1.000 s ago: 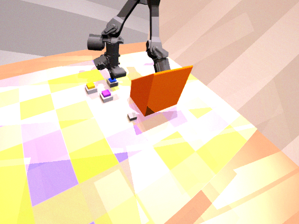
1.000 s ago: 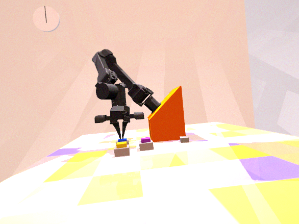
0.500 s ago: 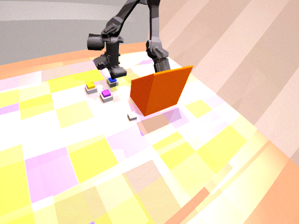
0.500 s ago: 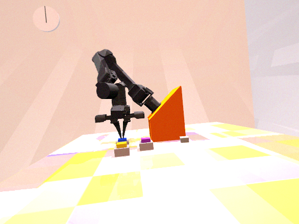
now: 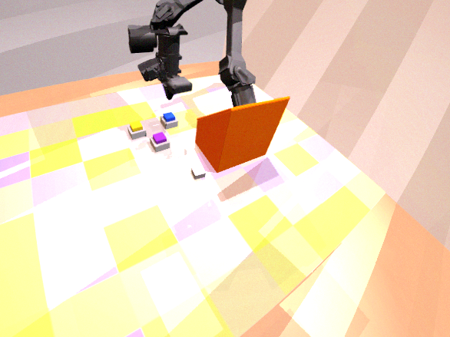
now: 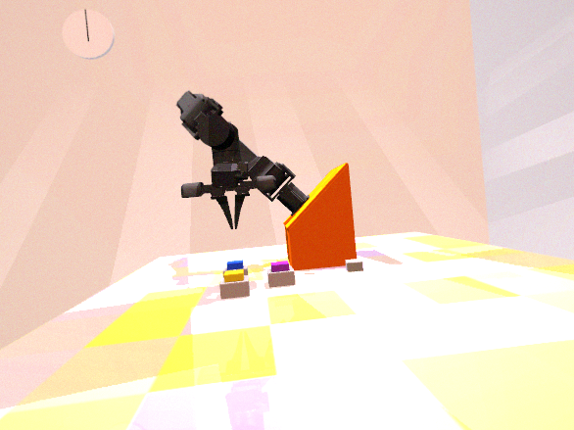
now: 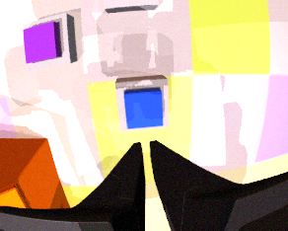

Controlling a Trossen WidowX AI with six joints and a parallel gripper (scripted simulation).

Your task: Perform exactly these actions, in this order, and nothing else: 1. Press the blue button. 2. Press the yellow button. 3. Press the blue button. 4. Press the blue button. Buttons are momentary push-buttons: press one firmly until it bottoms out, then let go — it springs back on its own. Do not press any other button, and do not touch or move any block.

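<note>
The blue button stands raised in its pale housing at the back of the group. The yellow button is raised, in front of the blue one in the exterior view. In the wrist view only a dark edge of a housing shows at the top. My gripper is shut and empty, pointing down. Its tips hang well above the table, clear of all the buttons. In the wrist view the tips appear just below the blue button's housing.
A purple button stands beside the blue and yellow ones. A large orange wedge-shaped panel stands near the arm's base. A small pale grey block lies near the panel.
</note>
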